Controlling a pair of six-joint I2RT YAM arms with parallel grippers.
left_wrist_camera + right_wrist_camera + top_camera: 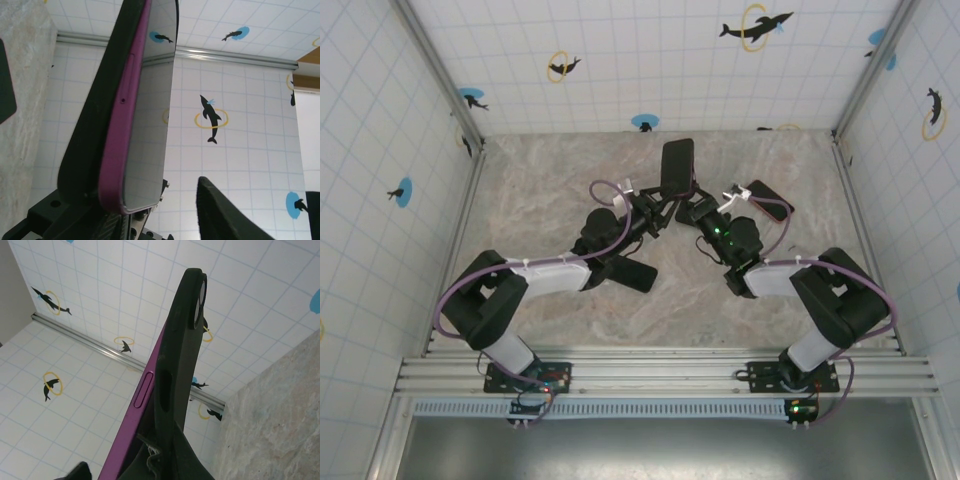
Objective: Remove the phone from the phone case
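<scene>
Phone [150, 110] in case [175, 365] above left end effector [657, 207] (jaws apart) and right end effector [693, 209] (jaws shut); a loose hold risks dropping both.

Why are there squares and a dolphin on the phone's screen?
Left wrist view: the phone's glass screen works like a mirror, so it shows the tiled wall and a reflected dolphin sticker near its top. Right wrist view: the black case is seen edge-on and looks dull, with no reflection. Top external view: the cased phone just looks dark.
</scene>
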